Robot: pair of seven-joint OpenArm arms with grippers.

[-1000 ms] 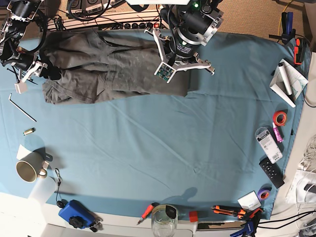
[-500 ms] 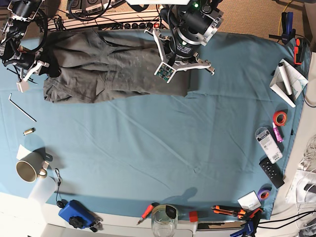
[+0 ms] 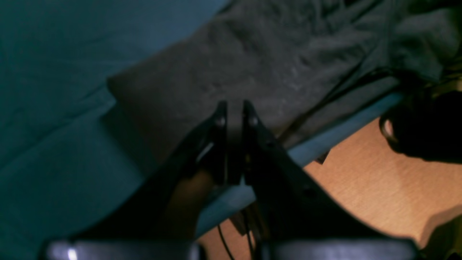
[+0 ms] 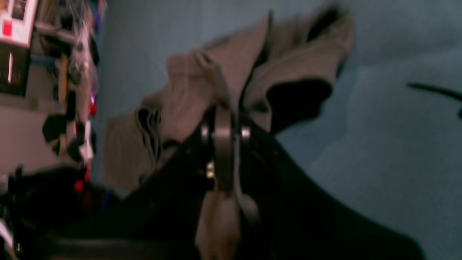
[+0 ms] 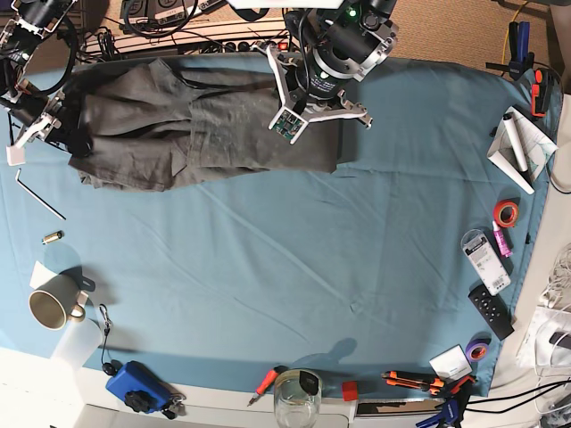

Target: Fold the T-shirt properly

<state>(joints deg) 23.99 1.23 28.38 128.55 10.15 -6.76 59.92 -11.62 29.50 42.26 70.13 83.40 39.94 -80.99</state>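
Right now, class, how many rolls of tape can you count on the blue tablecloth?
2. An orange roll lies near the right edge, and a purple roll sits toward the lower right corner. Others may be hidden among the clutter.

The base view is bright, even and sharp. Both wrist views are dim, blurred, with dark shadow at their lower edges.
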